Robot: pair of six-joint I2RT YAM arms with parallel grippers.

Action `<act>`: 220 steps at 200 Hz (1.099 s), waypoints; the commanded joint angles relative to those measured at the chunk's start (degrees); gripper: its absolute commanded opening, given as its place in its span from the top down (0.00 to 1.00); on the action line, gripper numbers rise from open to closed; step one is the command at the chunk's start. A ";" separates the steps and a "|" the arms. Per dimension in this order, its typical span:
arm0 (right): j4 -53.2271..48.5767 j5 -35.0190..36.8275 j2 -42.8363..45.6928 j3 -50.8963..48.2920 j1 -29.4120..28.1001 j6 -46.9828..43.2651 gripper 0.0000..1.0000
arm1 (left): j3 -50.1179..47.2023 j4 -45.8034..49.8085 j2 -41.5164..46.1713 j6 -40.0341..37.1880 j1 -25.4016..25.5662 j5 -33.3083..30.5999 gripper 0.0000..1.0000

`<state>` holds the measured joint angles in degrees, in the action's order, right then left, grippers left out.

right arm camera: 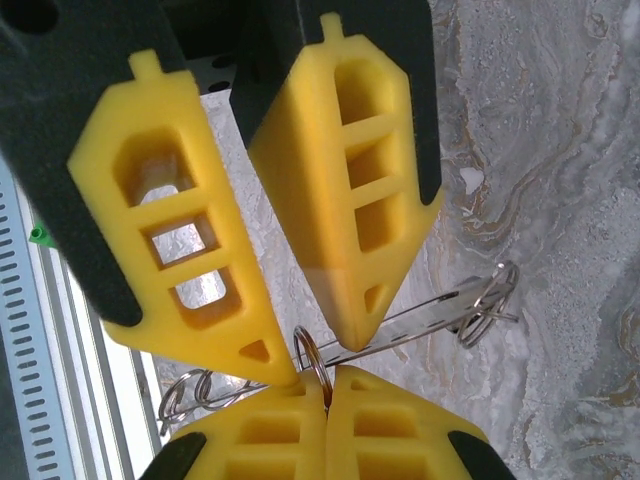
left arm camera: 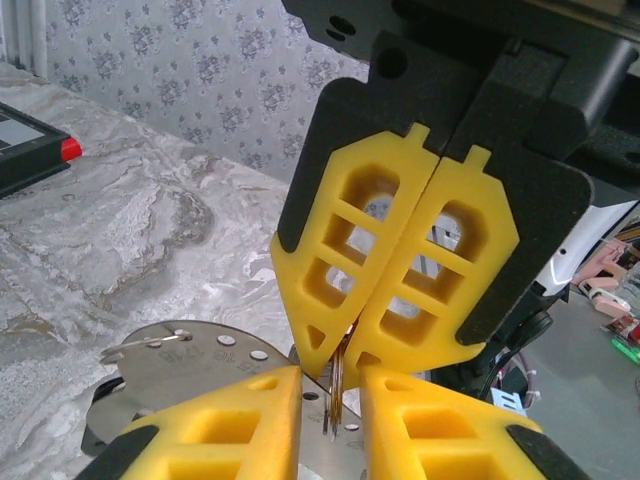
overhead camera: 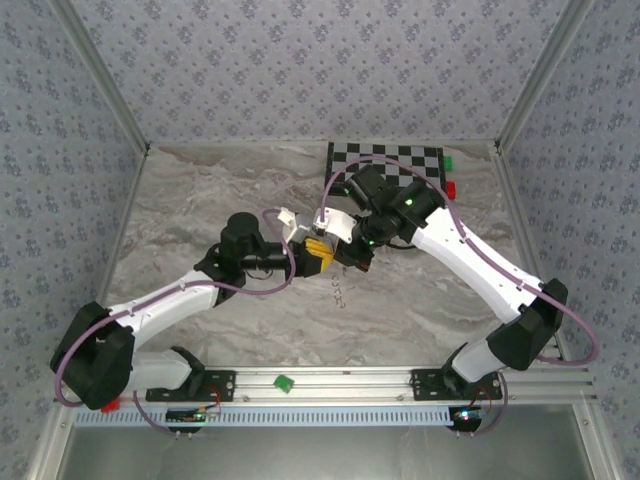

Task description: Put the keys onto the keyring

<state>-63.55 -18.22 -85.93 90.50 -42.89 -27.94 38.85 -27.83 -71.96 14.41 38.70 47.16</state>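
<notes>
Both sets of fingertips meet tip to tip above the marbled table (overhead camera: 190, 220).

Right gripper (right arm camera: 326, 402): fingers pressed flat against each other, seam closed along all of its visible length. They are clenched on the keyring (right arm camera: 303, 338). The ring is thin wire and stands up out of the seam right at the fingertips. It reads as an open loop from the right wrist and nearly edge-on from the left wrist.

Left gripper (left arm camera: 331, 398): fingers released, with a clear gap between them and one finger on each side of the ring. The ring sits in that gap, roughly centred between the two pads. From the right wrist, one left fingertip lies just beside the ring's rim and the other tip is a little further off. Contact cannot be told. The left fingers clamp nothing.

Keys (right arm camera: 430, 308): thin, flat silver pieces with small holes, upright on edge beyond the fingertips and below the held ring.
- From the right wrist they show as a narrow strip running crosswise behind the ring and the left fingertips.
- Wire loops (right arm camera: 488, 298) sit at the strip's far end, out past one left finger. More loops sit at the other end, just beside the right gripper's own finger.
- From the left wrist the keys (left arm camera: 190, 350) show a broad silver face with round holes, just outside one left finger and passing under it.

Whether any key is threaded onto the held ring cannot be told.
</notes>
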 commanded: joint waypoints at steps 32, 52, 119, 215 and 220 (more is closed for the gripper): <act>0.31 -2.88 0.58 1.76 -0.69 -0.53 1.00 | 3.01 2.09 -0.38 -2.42 0.85 1.43 0.83; 0.95 -3.16 1.45 0.93 -0.09 -0.41 1.00 | 2.69 2.32 0.15 -2.73 0.55 0.64 0.83; 2.54 -4.28 2.62 -0.50 0.20 -0.09 1.00 | 2.81 0.68 -0.15 -1.23 0.51 0.49 0.83; 4.36 -7.96 3.06 -0.65 -0.02 0.52 1.00 | 3.20 0.74 -1.24 -1.30 1.08 0.83 1.00; 4.44 -7.92 3.18 -0.74 -0.08 0.60 1.00 | 3.23 0.76 -1.20 -1.32 1.04 0.70 1.00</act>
<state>-62.85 -19.70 -84.84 89.76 -42.19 -27.90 39.75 -26.76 -72.12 13.08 39.00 47.83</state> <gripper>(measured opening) 0.038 0.053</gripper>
